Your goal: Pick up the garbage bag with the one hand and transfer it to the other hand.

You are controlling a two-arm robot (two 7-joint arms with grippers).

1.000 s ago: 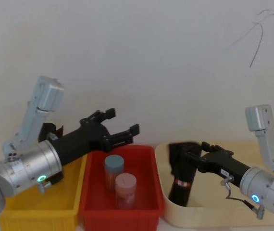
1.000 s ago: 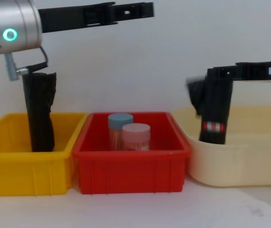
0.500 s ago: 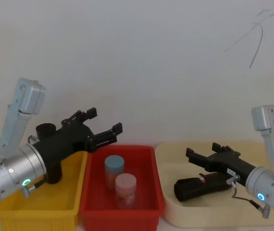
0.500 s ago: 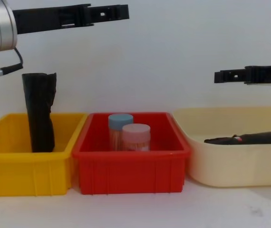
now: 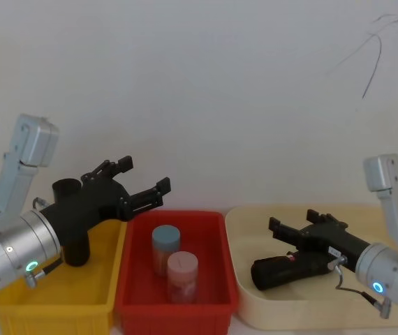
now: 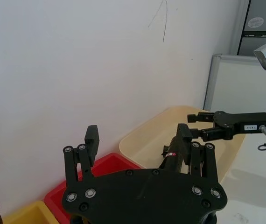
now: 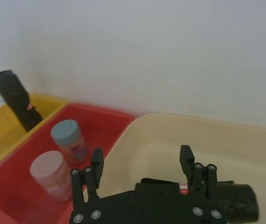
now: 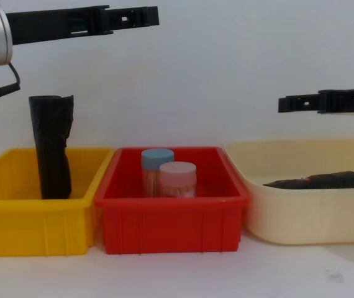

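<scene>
Garbage bag [image 5: 283, 271]: lying on its side on the floor of the cream tub [image 5: 235, 241], at the robot's right; held by no gripper
Right gripper [image 5: 293, 223]: hovering directly over the garbage bag, higher than the tub rim and clearly apart from the bag in the chest view; jaws spread wide, nothing between them
Left gripper [image 5: 142, 176]: raised high over the border between the yellow bin [image 5: 52, 310] and the red bin [image 5: 178, 314]; jaws also spread wide and empty
Black roll [image 8: 51, 149]: standing upright in the yellow bin, well apart from the garbage bag
Jars: blue-lidded jar [image 5: 165, 241] and pink-lidded jar [image 5: 182, 269], close together in the red bin, the pink one nearer to the robot
Containers: yellow, red and cream in one row from the robot's left to its right, just beside each other on the white table [image 8: 226, 273]
</scene>
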